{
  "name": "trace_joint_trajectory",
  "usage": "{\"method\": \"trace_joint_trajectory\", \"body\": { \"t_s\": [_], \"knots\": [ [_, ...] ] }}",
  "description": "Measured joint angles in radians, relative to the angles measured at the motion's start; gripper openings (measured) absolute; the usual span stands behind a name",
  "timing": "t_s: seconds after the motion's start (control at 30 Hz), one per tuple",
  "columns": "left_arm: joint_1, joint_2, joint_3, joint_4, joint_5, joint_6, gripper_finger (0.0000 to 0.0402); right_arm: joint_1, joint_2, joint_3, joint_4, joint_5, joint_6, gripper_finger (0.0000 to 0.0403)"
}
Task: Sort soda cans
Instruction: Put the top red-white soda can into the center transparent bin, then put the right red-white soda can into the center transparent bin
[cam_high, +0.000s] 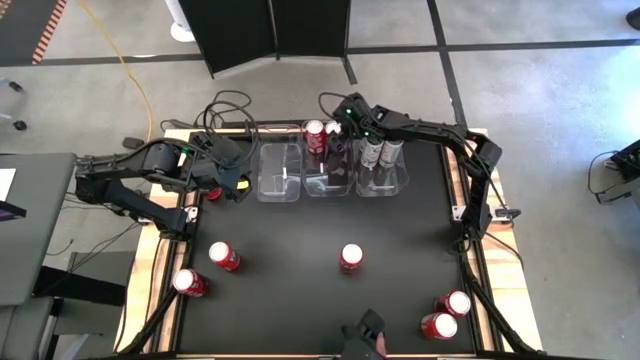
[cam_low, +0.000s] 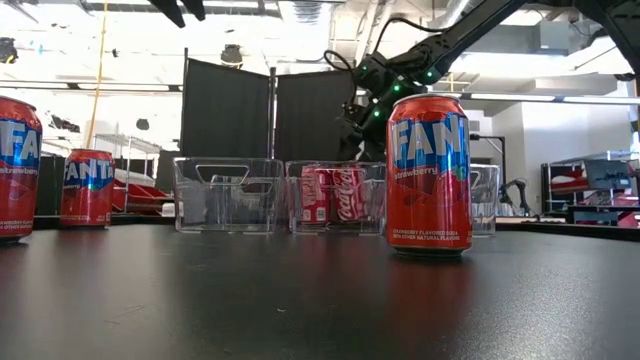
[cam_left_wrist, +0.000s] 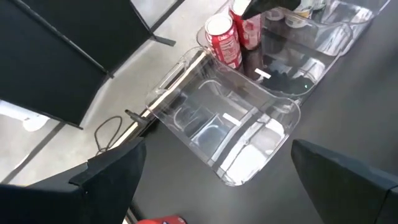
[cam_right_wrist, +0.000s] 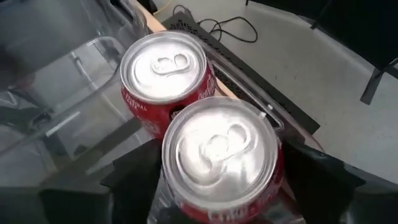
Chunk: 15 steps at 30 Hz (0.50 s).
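1. The right gripper (cam_high: 338, 135) is reaching over the middle clear plastic rectangular bin (cam_high: 328, 186) at the far side of the black table (cam_high: 300, 290). In the right wrist view its fingers are letting go of a red soda can with a silver top (cam_right_wrist: 221, 158), just beside a second red can (cam_right_wrist: 163, 81) already standing in that bin.
2. The left gripper (cam_high: 237, 175) is hanging beside the left clear bin (cam_high: 279, 172), fingers spread wide and holding nothing.
3. Two silver-grey cans (cam_high: 380, 152) are standing in the right clear bin (cam_high: 385, 185).
4. Loose red cans are waiting on the table: one in the middle (cam_high: 351, 257), two at the near left (cam_high: 224, 255) and (cam_high: 189, 282), and two at the near right (cam_high: 458, 303) and (cam_high: 438, 326).
5. Judging by the look, each can is rigid but thin-walled, smooth and a little slippery; whether it is full or empty is impossible to tell.
6. The best hold is probably around the mid-body with moderate pressure, keeping it upright, since a hard squeeze may dent it.
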Motion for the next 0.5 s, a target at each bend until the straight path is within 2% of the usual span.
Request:
{"method": "trace_joint_trajectory", "body": {
  "t_s": [0.17, 0.33, 0.5],
  "knots": [
    [0.0, 0.0, 0.0, 0.013, 0.0, -0.013, 0.0395, 0.001, -0.002, 0.001, 0.002, 0.002, 0.029, 0.0393],
    [-0.002, 0.0, 0.0, 0.014, 0.006, -0.034, 0.0395, 0.009, -0.031, 0.001, -0.043, 0.0, 0.082, 0.0386],
    [-0.002, 0.001, 0.0, 0.054, 0.01, -0.002, 0.0395, 0.043, -0.143, 0.0, -0.174, -0.009, 0.161, 0.0385]
  ]
}}
